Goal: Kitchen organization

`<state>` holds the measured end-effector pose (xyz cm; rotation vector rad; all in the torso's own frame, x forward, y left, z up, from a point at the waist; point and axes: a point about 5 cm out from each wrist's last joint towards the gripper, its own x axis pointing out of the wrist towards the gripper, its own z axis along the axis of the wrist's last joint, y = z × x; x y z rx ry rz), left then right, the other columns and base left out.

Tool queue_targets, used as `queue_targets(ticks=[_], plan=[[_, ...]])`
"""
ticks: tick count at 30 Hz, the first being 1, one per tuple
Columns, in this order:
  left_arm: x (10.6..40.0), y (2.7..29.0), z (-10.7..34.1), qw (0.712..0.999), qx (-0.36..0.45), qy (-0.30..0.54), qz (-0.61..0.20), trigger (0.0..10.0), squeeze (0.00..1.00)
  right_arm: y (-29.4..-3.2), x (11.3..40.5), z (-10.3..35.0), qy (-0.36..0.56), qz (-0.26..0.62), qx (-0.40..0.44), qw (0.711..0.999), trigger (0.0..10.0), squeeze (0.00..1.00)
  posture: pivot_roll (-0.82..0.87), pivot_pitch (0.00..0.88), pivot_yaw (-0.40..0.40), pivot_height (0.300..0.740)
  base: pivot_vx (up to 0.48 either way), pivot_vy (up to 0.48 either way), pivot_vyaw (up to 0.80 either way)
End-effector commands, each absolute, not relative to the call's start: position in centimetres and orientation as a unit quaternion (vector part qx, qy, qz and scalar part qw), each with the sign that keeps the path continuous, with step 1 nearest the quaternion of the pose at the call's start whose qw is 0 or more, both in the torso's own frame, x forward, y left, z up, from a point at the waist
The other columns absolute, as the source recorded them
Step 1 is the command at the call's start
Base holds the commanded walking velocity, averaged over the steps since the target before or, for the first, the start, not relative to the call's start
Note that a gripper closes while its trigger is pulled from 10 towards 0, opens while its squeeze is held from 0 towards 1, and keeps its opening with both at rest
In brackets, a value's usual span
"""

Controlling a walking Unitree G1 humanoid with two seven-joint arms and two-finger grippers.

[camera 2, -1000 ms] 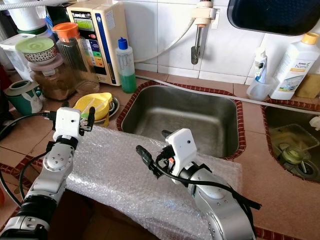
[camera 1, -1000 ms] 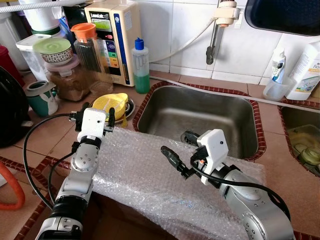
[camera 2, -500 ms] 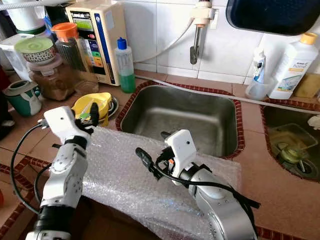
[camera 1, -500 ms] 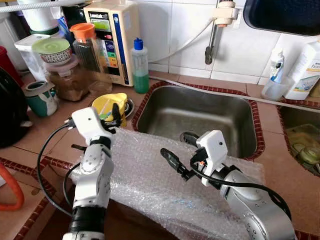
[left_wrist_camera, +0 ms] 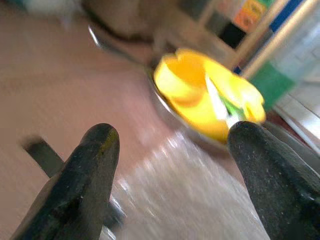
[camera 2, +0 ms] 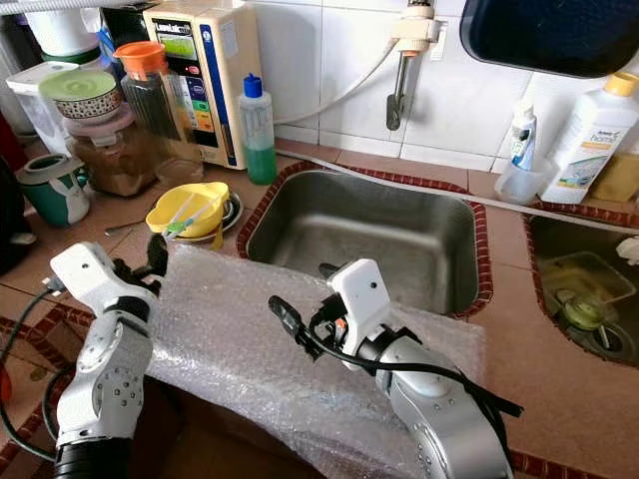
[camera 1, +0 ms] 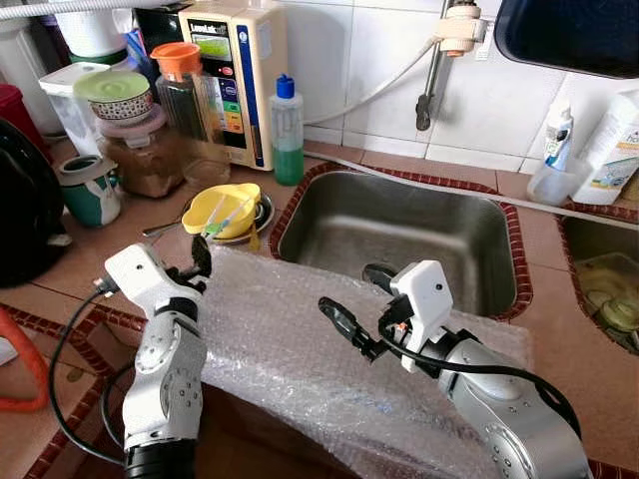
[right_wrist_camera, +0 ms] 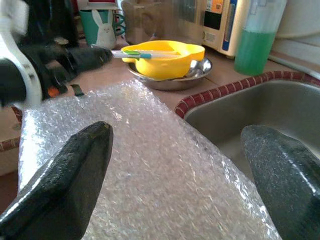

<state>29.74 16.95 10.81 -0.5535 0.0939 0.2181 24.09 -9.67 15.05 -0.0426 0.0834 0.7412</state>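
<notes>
Over the bubble wrap (camera 1: 300, 349), left tool (camera 1: 190, 267) and right tool (camera 1: 351, 304), both spread wide

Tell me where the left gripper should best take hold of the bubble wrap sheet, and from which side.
Probably at the near-left corner of the bubble wrap sheet, beside the left gripper. The sheet lies flat on the counter, but this edge overhangs the counter's front, so open fingers could come in from the left and pinch it top and bottom.
</notes>
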Motion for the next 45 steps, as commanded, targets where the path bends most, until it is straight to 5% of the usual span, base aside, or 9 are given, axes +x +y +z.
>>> queue_targets(ticks=[1, 17, 28, 29, 31, 38, 40, 43, 45], plan=[[30.2, 16.4, 10.5, 0.95, -0.292, 0.062, 0.091, 10.0, 0.0, -9.4, 24.2, 15.5, 0.03, 0.369, -0.029, 0.928, 10.0, 0.0, -0.01, 0.0, 0.017, 0.74, 0.0, 0.0, 0.0], [32.3, 16.6, 11.9, 0.937, -0.338, 0.04, 0.071, 10.0, 0.0, -9.8, 23.9, 15.5, 0.029, 0.367, -0.023, 0.929, 10.0, 0.0, -0.04, 0.0, 0.035, 0.74, 0.0, 0.0, 0.0], [33.2, 16.9, 12.3, 0.904, -0.421, 0.029, 0.071, 10.0, 0.0, -9.9, 24.0, 15.5, 0.027, 0.364, -0.023, 0.931, 10.0, 0.0, -0.04, 0.0, 0.032, 0.74, 0.0, 0.0, 0.0], [33.2, 16.8, 12.4, 0.903, -0.423, 0.027, 0.069, 4.8, 0.0, -9.9, 24.0, 15.5, 0.027, 0.364, -0.023, 0.931, 10.0, 0.0, -0.04, 0.0, 0.032, 0.74, 0.0, 0.0, 0.0], [33.3, 16.8, 12.5, 0.897, -0.436, 0.028, 0.069, 0.0, 0.0, -9.9, 24.0, 15.5, 0.027, 0.365, -0.024, 0.93, 10.0, 0.0, -0.04, 0.0, 0.032, 0.74, 0.0, 0.0, 0.0], [33.4, 17.0, 12.4, 0.893, -0.444, 0.029, 0.073, 0.0, 0.0, -9.8, 23.9, 15.4, 0.028, 0.364, -0.022, 0.931, 10.0, 0.0, -0.03, 0.0, 0.038, 0.74, 0.0, 0.0, 0.0], [33.5, 17.0, 12.3, 0.892, -0.446, 0.031, 0.07, 1.4, 0.0, -9.7, 23.9, 15.4, 0.028, 0.363, -0.02, 0.931, 10.0, 0.0, -0.03, 0.0, 0.039, 0.74, 0.0, 0.0, 0.0], [33.4, 17.1, 12.3, 0.893, -0.444, 0.03, 0.073, 1.5, 0.0, -9.7, 23.9, 15.4, 0.029, 0.363, -0.02, 0.931, 10.0, 0.0, -0.03, 0.0, 0.04, 0.74, 0.0, 0.0, 0.0], [33.4, 17.3, 12.2, 0.893, -0.441, 0.029, 0.077, 2.9, 0.0, -9.7, 24.0, 15.4, 0.029, 0.362, -0.02, 0.931, 10.0, 0.0, -0.03, 0.0, 0.041, 0.74, 0.0, 0.0, 0.0]])
